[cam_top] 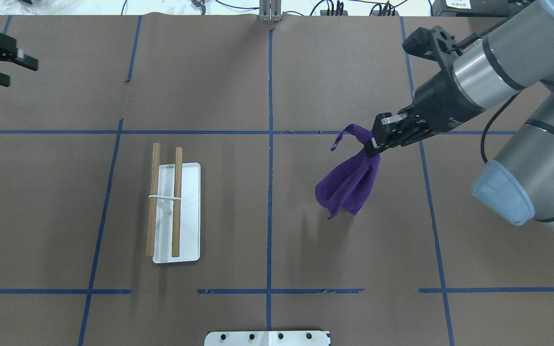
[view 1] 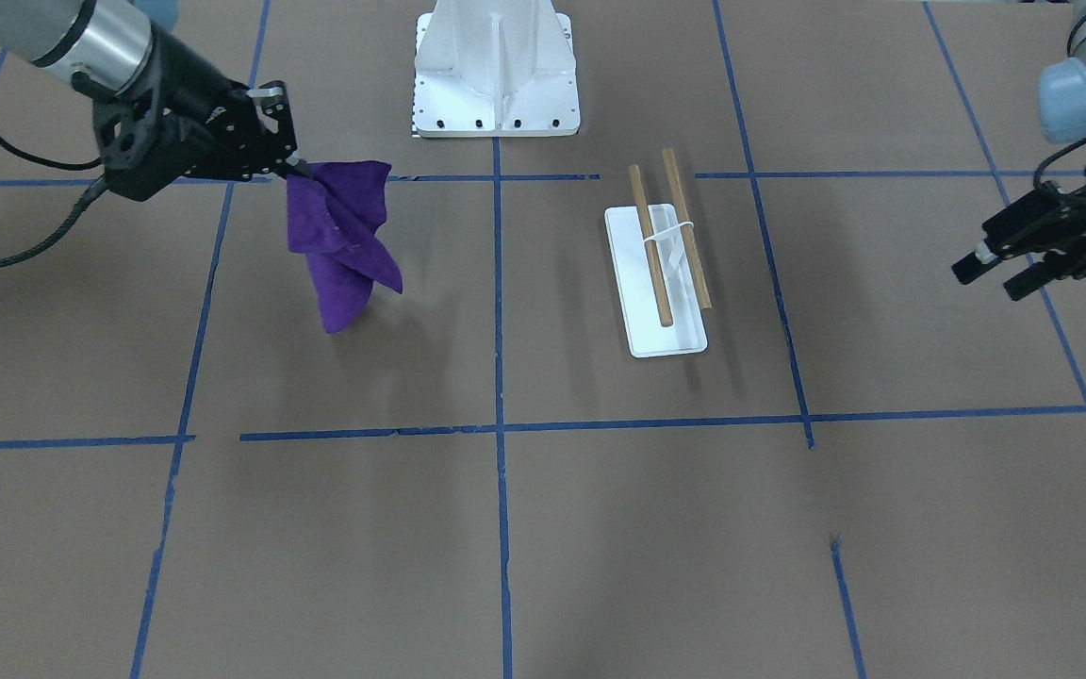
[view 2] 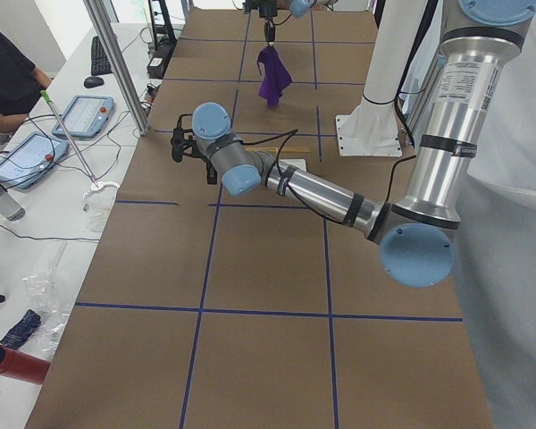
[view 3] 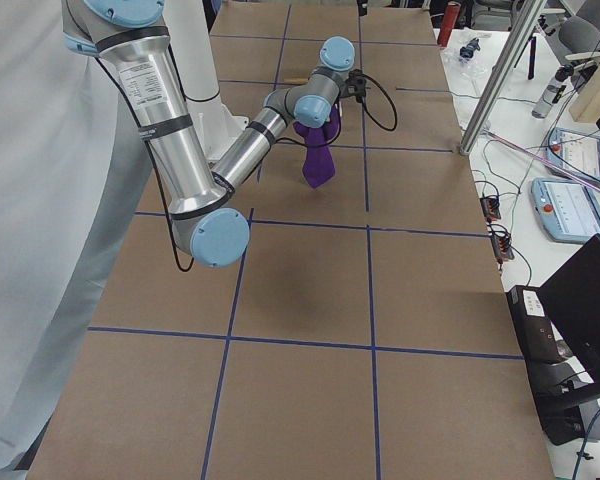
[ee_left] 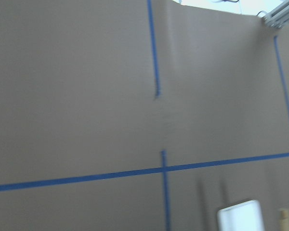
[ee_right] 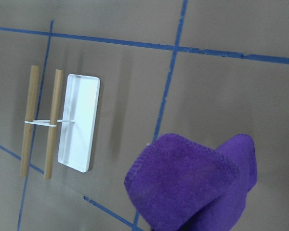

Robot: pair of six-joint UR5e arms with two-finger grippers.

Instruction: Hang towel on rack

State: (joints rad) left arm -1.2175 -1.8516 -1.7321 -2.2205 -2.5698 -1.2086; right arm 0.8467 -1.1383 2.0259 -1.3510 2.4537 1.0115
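Observation:
My right gripper (cam_top: pixel 375 144) is shut on the top of a purple towel (cam_top: pixel 349 185), which hangs bunched above the table, right of centre in the overhead view. The gripper (view 1: pixel 298 172) and towel (view 1: pixel 345 240) also show in the front view, and the towel (ee_right: pixel 192 187) fills the lower right wrist view. The rack (cam_top: pixel 176 211), a white tray base with two wooden rods, stands left of centre, well apart from the towel; it also shows in the front view (view 1: pixel 661 269) and the right wrist view (ee_right: pixel 77 122). My left gripper (cam_top: pixel 15 71) is open and empty at the far left edge.
The white bolted robot pedestal (view 1: pixel 496 75) stands at the table's robot side, midway between the arms. Blue tape lines (cam_top: pixel 270 144) cross the brown table. Operators' tablets (view 2: pixel 80 116) and cables lie on a side bench beyond the far edge.

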